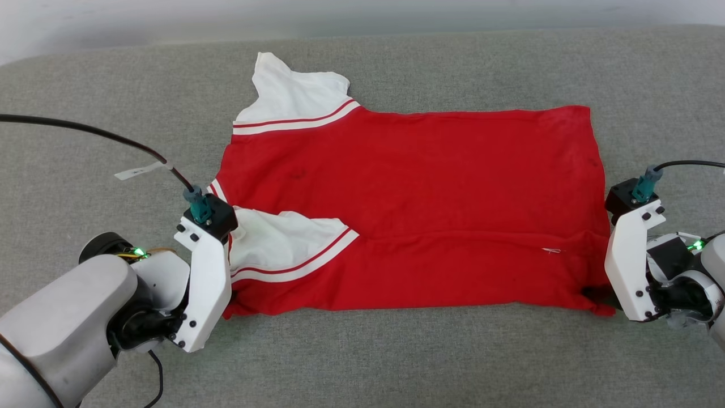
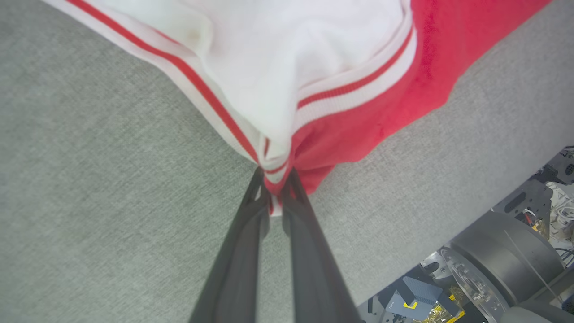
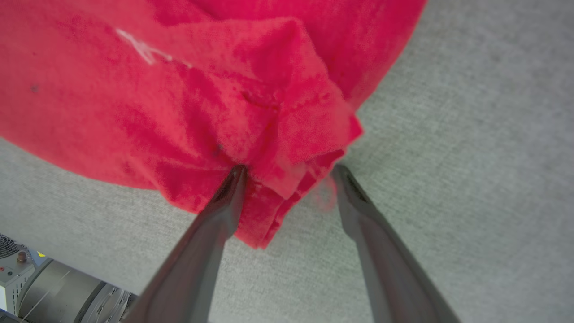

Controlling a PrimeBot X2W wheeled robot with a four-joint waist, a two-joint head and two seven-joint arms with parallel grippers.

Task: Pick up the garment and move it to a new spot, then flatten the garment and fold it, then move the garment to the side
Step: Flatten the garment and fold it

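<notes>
The garment [image 1: 408, 192] lies spread on the grey table, red with white sleeves, one sleeve at the far left and one folded over its near left part. My left gripper [image 2: 276, 179] is shut on the garment's near left corner, pinching red-and-white striped trim and red cloth [image 2: 358, 116]. In the head view the left gripper [image 1: 221, 300] stands at that corner under its white housing. My right gripper [image 3: 289, 172] is open, its fingers straddling the bunched near right corner of the red cloth [image 3: 287, 130]. The right gripper [image 1: 599, 299] meets that corner in the head view.
The grey fabric-covered table [image 1: 396, 362] runs wide on all sides of the garment. Its near edge shows in both wrist views, with the robot's base [image 2: 502, 255] below it. A black cable [image 1: 113, 139] with a white tag arcs over the left side.
</notes>
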